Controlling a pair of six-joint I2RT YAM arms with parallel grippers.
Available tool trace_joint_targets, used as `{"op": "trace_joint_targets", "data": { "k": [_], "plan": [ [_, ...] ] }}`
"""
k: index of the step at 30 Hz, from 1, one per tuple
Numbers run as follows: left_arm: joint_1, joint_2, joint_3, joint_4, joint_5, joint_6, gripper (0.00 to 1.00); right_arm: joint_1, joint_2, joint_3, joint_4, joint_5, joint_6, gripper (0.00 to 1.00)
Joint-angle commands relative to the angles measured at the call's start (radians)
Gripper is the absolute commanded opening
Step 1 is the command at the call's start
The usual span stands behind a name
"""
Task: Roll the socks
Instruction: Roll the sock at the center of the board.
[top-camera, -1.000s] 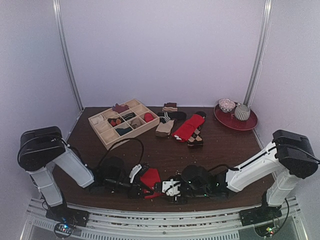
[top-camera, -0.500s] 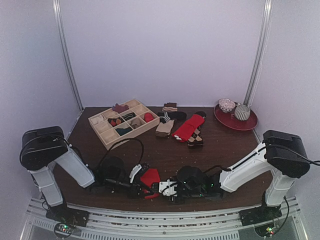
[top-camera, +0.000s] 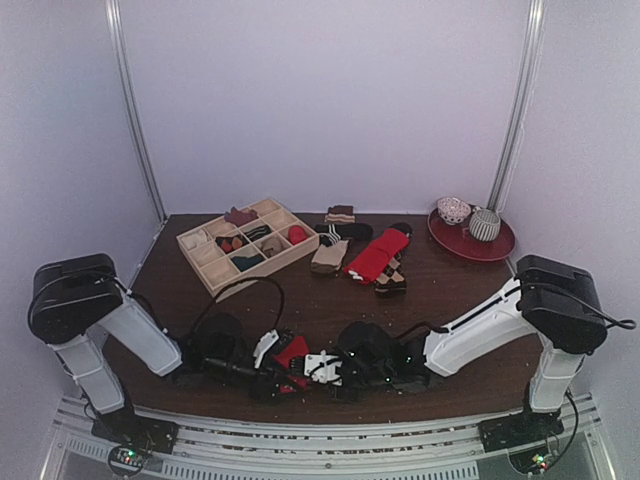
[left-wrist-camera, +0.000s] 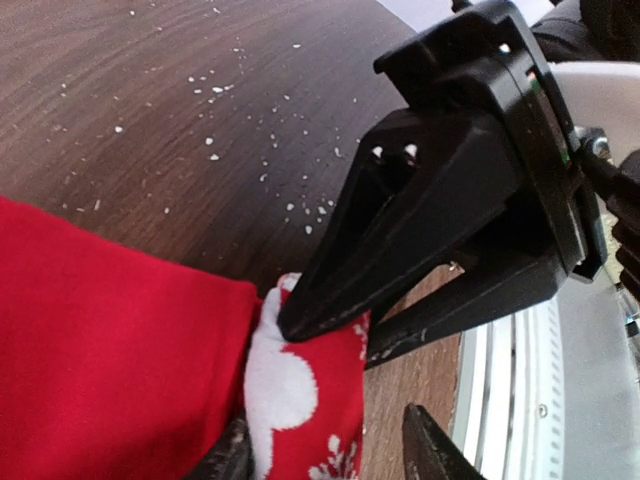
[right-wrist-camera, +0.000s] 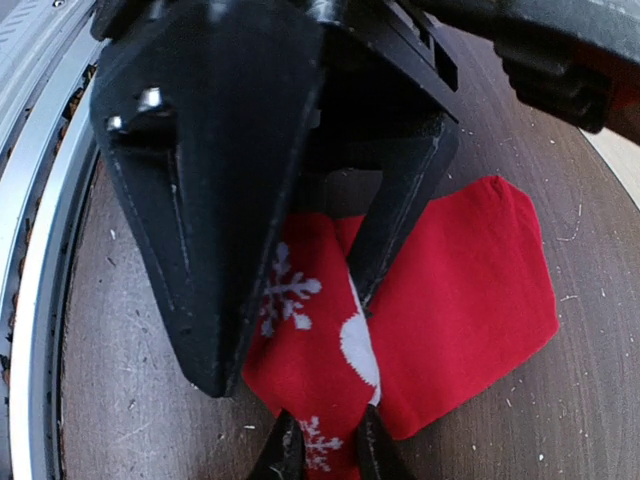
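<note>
A red sock (top-camera: 296, 350) with a white snowflake pattern at one end lies flat near the table's front edge. My right gripper (right-wrist-camera: 325, 440) is shut on that patterned end of the red sock (right-wrist-camera: 470, 280). My left gripper (left-wrist-camera: 330, 450) faces it from the left, jaws open, straddling the same end of the sock (left-wrist-camera: 100, 350). In the top view the left gripper (top-camera: 272, 380) and right gripper (top-camera: 308, 368) meet nose to nose. A cream sock (top-camera: 330, 258) with a brown band lies at the back.
A wooden divided tray (top-camera: 205, 262) holding small rolled items stands at the back left. A plain red sock (top-camera: 378, 255) and a black-and-white striped sock (top-camera: 330, 238) lie beside the cream one. A red plate (top-camera: 495, 250) with two bowls is back right. The metal rail (left-wrist-camera: 510, 400) borders the table's near edge.
My left gripper has opened off the sock's patterned end. My right gripper has slid left and closed on that end.
</note>
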Motion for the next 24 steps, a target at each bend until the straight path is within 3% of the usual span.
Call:
{"op": "trace_joint_targets", "data": {
  "k": [1, 8, 10, 12, 14, 24],
  "plan": [
    [-0.009, -0.110, -0.028, -0.136, -0.082, 0.081, 0.52, 0.003, 0.042, 0.012, -0.194, -0.030, 0.040, 0.10],
    [-0.002, -0.334, -0.009, -0.367, -0.335, 0.106, 0.55, 0.003, 0.017, -0.020, -0.202, -0.021, 0.055, 0.10],
    [0.024, -0.338, 0.002, -0.399, -0.363, 0.104, 0.45, 0.004, 0.011, -0.026, -0.196, -0.023, 0.057, 0.10],
    [0.057, -0.307, 0.018, -0.396, -0.353, 0.097, 0.20, 0.004, 0.007, -0.029, -0.192, -0.023, 0.060, 0.10],
    [0.075, -0.263, 0.042, -0.378, -0.329, 0.097, 0.02, 0.003, 0.010, -0.029, -0.193, -0.024, 0.061, 0.10],
    [0.080, -0.002, 0.201, -0.347, -0.230, 0.169, 0.00, 0.010, 0.017, -0.002, -0.244, -0.046, 0.003, 0.10]
  ]
}}
